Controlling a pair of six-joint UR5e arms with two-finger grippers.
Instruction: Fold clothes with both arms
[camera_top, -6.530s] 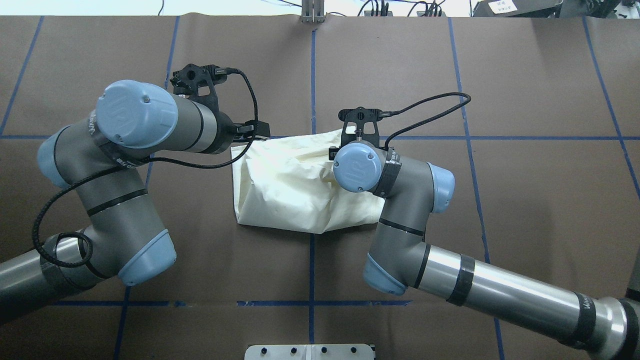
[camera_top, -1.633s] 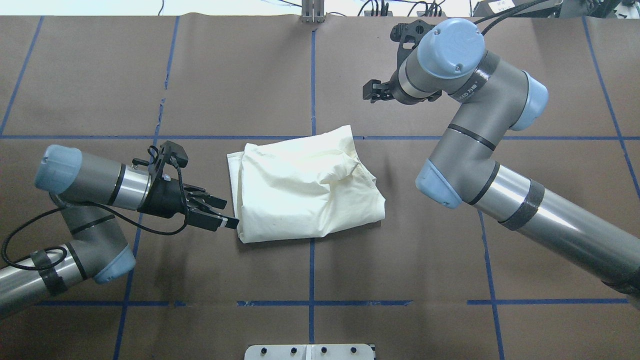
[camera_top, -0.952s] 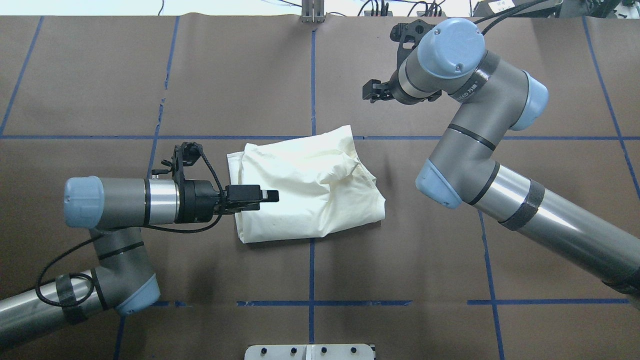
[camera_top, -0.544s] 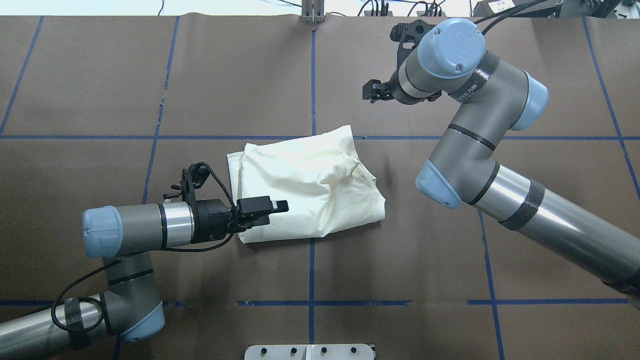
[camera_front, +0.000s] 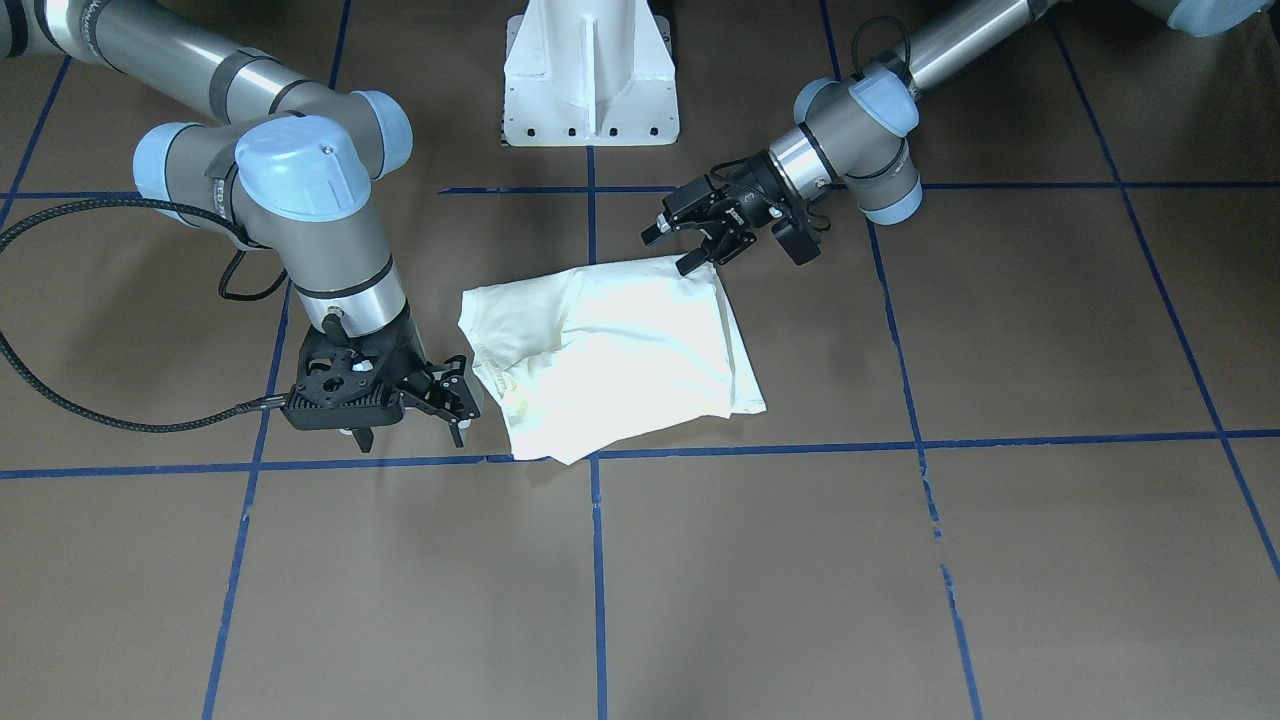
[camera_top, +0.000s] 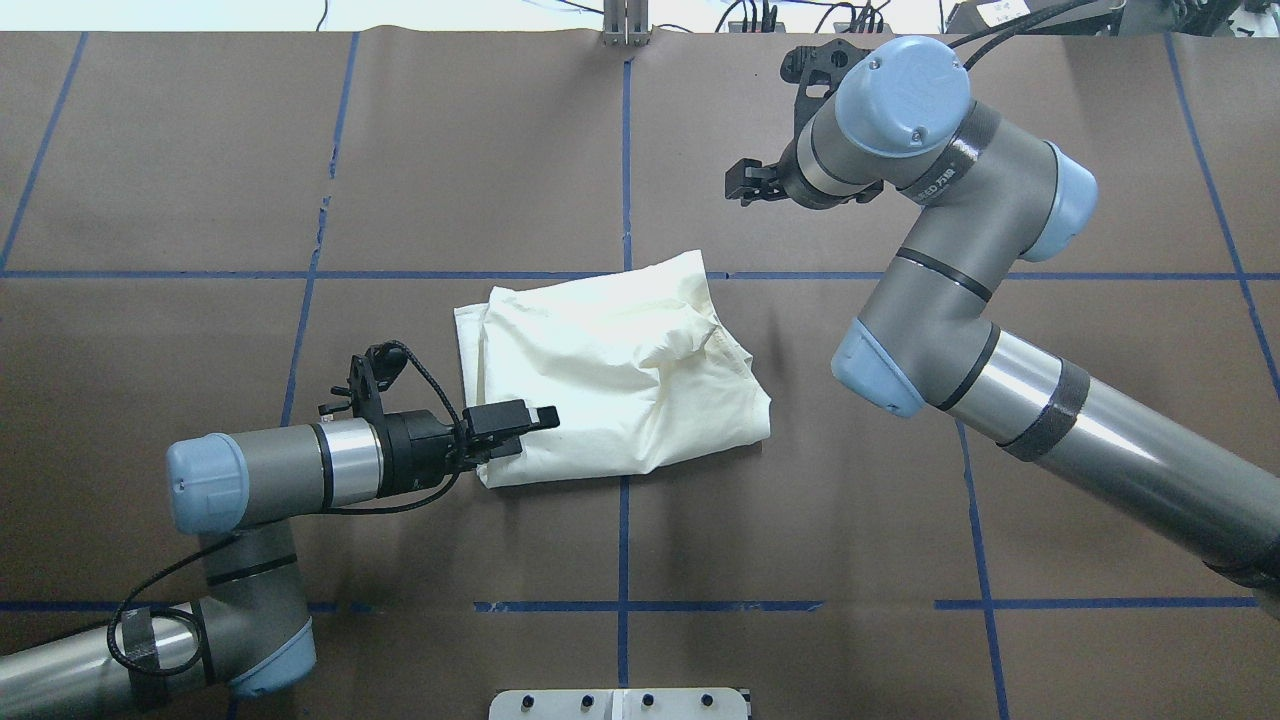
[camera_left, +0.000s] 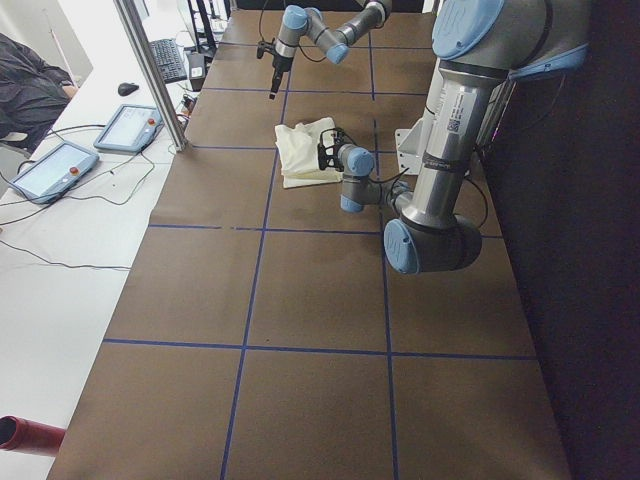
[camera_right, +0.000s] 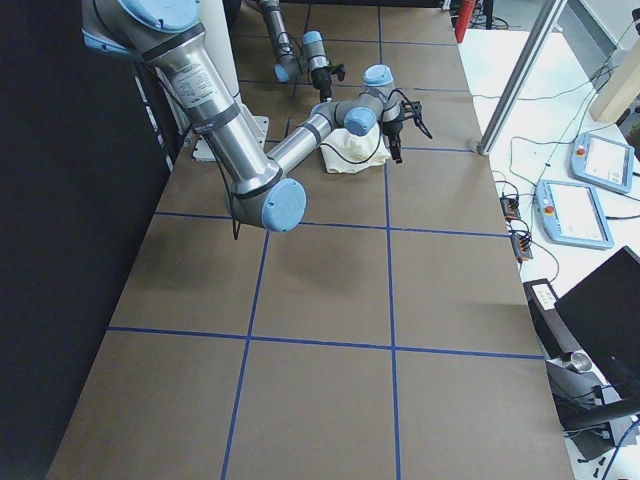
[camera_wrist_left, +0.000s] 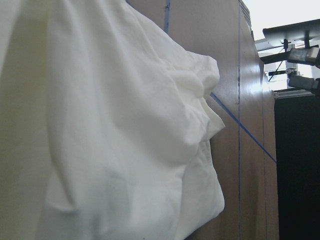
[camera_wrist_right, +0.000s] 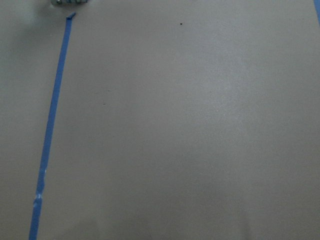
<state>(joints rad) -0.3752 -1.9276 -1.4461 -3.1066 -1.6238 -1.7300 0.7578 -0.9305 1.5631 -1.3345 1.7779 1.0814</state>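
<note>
We saw the folded cream T-shirt (camera_top: 610, 370) lying crumpled mid-desk (camera_top: 180, 150). The overhead view hid the left gripper (camera_front: 672, 250) spread. The front view showed its jaws open at the shirt's robot-side corner, gripping nothing visible. The right gripper (camera_front: 455, 395) hung clear, its jaws open and empty.

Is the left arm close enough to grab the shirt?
Probably yes. The left gripper is open right at the edge of the shirt, and nothing lies between them.

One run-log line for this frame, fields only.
T-shirt: folded, plain cream side up | left gripper: open at its near-left corner | right gripper: open, away from it
</note>
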